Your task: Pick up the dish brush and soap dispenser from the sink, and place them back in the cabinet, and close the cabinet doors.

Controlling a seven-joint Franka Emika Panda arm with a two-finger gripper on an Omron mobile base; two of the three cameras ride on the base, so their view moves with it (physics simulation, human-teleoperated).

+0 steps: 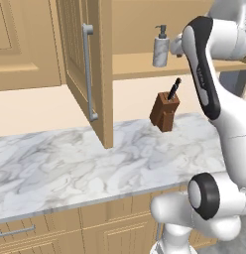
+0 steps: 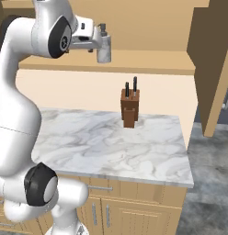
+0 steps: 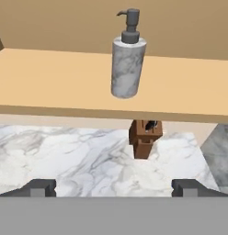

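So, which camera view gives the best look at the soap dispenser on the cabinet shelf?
The hand view: the soap dispenser stands upright on the shelf, whole and unblocked, pump to base. The left base view shows it smaller, beside the arm. In the right base view the hand stands just to its left, and it is small.

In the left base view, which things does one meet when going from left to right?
Long silver bar handle on the open tan panelled cabinet door → grey-white marbled soap dispenser with dark pump top → brown wooden knife block → white robot arm.
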